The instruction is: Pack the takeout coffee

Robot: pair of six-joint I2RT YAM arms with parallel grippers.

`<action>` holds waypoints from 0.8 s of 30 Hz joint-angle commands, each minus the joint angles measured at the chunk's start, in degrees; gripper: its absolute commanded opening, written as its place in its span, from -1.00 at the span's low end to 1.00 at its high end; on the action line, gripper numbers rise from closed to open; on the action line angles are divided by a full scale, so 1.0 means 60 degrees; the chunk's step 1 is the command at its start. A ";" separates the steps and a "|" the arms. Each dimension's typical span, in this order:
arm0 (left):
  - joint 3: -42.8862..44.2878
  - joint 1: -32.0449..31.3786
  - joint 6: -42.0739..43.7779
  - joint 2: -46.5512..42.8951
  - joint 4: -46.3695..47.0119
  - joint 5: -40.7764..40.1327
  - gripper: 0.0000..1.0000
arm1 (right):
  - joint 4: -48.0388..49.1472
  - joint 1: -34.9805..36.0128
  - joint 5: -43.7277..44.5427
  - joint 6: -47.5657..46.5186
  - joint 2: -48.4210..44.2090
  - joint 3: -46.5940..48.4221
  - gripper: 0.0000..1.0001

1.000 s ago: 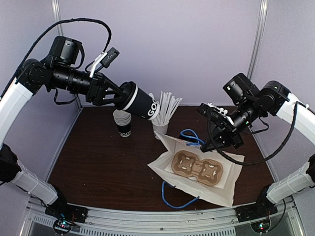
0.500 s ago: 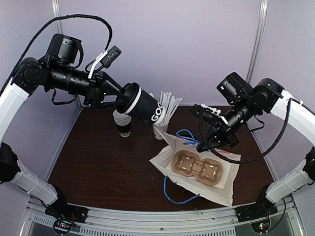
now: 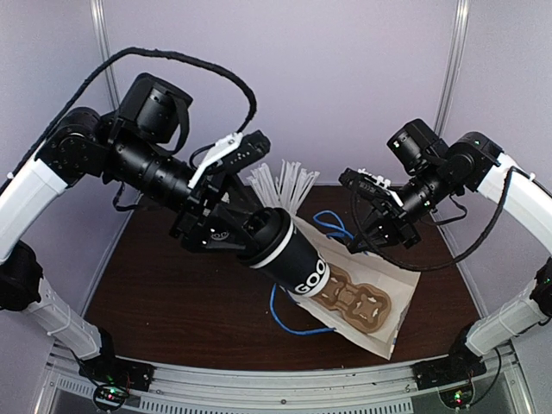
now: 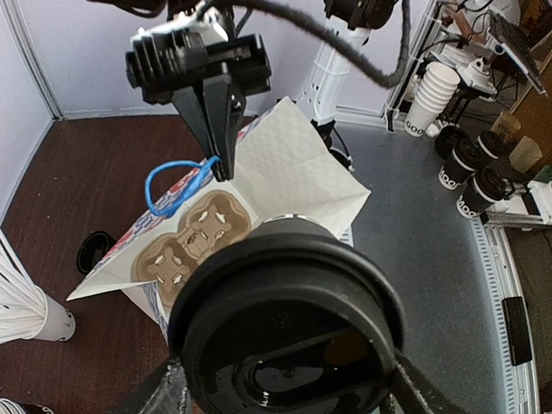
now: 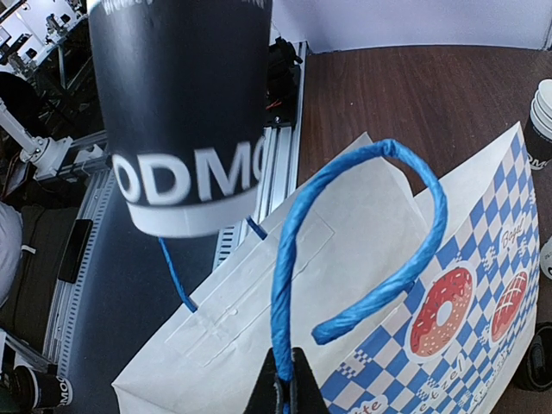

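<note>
The takeout coffee [image 3: 293, 260], a black lidded cup with white lettering, hangs tilted in the air, its base pointing at the mouth of the white paper bag [image 3: 392, 297]. My left gripper [image 3: 252, 235] is shut on its lidded end; in the left wrist view the black lid [image 4: 289, 332] fills the bottom, with a finger [image 4: 159, 392] on each side. My right gripper [image 3: 364, 244] is shut on the bag's blue handle [image 5: 345, 224] and holds the bag open. A brown cup carrier [image 3: 349, 293] lies inside the bag. The cup's base [image 5: 185, 164] hangs just beyond the bag's edge.
A white cup of straws [image 3: 280, 185] stands behind the left arm. The bag's second blue handle [image 3: 285, 321] trails onto the brown table. A loose black lid [image 4: 93, 252] lies on the table. A white-rimmed cup [image 5: 542, 121] stands behind the bag.
The left arm swung the cup down and to the right, from above the stacked cups to the bag's mouth. The right gripper kept hold of the handle and the bag stayed open.
</note>
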 commanded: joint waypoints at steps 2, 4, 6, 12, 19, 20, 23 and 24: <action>-0.0372 -0.0342 0.0552 0.0452 0.0577 -0.0961 -0.15 | 0.0104 -0.0061 0.0022 0.0097 0.0014 0.0122 -1.00; -0.0484 -0.0416 0.0553 0.0562 0.0991 -0.1305 -0.16 | 0.0136 -0.0065 0.0023 0.0111 -0.0015 0.0152 -1.00; -0.0571 -0.0567 0.0747 0.0703 0.1307 -0.1622 -0.17 | 0.0144 -0.0075 0.0038 0.0134 -0.0039 0.0181 -1.00; -0.0095 -0.1036 0.1819 0.1633 0.1378 -0.2755 -0.17 | 0.0154 -0.0077 -0.0010 0.0171 -0.0069 0.0157 -1.00; 0.0093 -0.1517 0.3733 0.2210 0.1378 -0.3413 -0.16 | 0.0173 -0.0105 -0.0024 0.0196 -0.0178 0.0096 -1.00; 0.0051 -0.1584 0.4125 0.2215 0.1387 -0.3504 -0.16 | 0.0180 -0.0118 -0.0051 0.0207 -0.0178 0.0101 -1.00; -0.0067 -0.1643 0.4788 0.2203 0.1425 -0.3738 -0.18 | 0.0223 -0.0117 -0.0161 0.0229 -0.0178 0.0121 -1.00; -0.0092 -0.1647 0.5000 0.2203 0.1427 -0.3779 -0.18 | 0.0231 -0.0109 -0.0191 0.0229 -0.0167 0.0130 -1.00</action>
